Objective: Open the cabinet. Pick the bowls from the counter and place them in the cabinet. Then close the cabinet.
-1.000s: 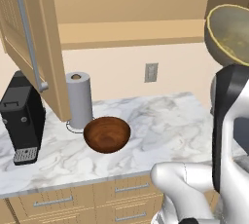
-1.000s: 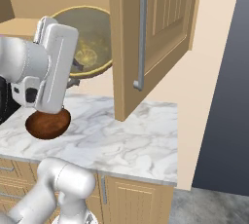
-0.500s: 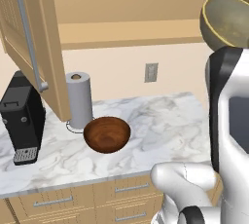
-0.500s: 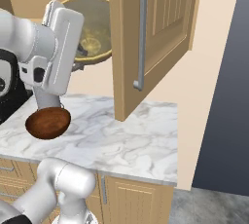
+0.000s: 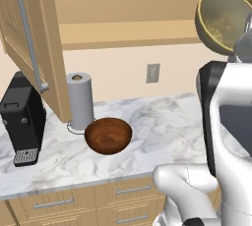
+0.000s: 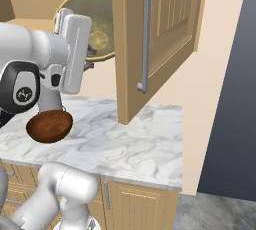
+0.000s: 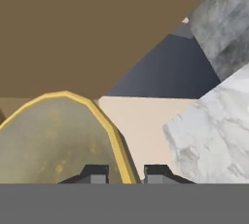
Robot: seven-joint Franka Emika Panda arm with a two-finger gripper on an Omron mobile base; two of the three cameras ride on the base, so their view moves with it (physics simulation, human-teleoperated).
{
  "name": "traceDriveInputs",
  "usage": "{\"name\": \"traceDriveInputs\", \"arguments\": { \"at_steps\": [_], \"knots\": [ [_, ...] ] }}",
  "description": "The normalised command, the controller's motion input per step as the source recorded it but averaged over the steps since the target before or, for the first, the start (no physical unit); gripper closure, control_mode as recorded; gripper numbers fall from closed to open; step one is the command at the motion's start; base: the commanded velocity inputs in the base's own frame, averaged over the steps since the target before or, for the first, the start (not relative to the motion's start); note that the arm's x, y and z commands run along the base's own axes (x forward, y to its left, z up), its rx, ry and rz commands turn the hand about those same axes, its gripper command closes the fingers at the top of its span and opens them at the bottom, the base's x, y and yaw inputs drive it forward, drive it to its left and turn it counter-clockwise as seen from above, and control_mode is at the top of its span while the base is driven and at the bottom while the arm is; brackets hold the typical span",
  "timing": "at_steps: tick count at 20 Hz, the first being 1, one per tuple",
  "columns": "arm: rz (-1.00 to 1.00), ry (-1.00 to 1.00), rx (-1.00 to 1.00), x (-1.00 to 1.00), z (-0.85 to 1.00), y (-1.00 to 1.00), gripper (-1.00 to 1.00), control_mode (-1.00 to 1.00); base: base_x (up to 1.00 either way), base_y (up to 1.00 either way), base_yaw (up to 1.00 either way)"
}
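Observation:
The pale beige-olive bowl [image 5: 222, 19] [image 6: 98, 22] [image 7: 52, 139] hangs tilted high above the counter [image 5: 162, 127] [image 6: 131, 140], level with the open cabinet [image 5: 129, 32]. My gripper [image 7: 126, 175] is shut on its yellowish rim, one fingertip inside the bowl and one outside. The dark reddish-brown bowl [image 5: 108, 135] [image 6: 49, 126] sits upright on the marble, below and left of the arm. Both cabinet doors stand open: the left door [image 5: 43, 48] with its grey bar handle [image 5: 28, 33], and the right door [image 6: 162, 29].
A paper towel roll [image 5: 79, 100] and a black coffee machine [image 5: 22, 119] stand at the back left of the counter under the left door. A wall outlet [image 5: 153, 72] is behind. Drawers [image 5: 125, 198] run below the slab. The counter ends at the right [image 6: 175, 174].
The arm has lifted the pale bowl higher and a little closer to the cabinet opening. The brown bowl and the doors have not moved.

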Motion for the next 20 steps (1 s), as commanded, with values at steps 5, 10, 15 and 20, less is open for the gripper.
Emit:
{"name": "traceDriveInputs", "arguments": {
  "at_steps": [5, 10, 15, 20],
  "knots": [
    [0.00, 0.01, 0.00, 0.61, 0.00, -0.01, 1.00, -1.00, 0.00, 0.00, 0.00],
    [0.00, 0.00, -0.02, 0.39, 0.15, -0.05, 1.00, -1.00, 0.00, 0.00, 0.00],
    [0.00, 0.08, -0.02, 0.50, 0.12, 0.00, 1.00, -1.00, 0.00, 0.00, 0.00],
    [0.00, 0.28, 0.00, 0.76, 0.01, 0.00, 1.00, -1.00, 0.00, 0.00, 0.00]
  ]
}}
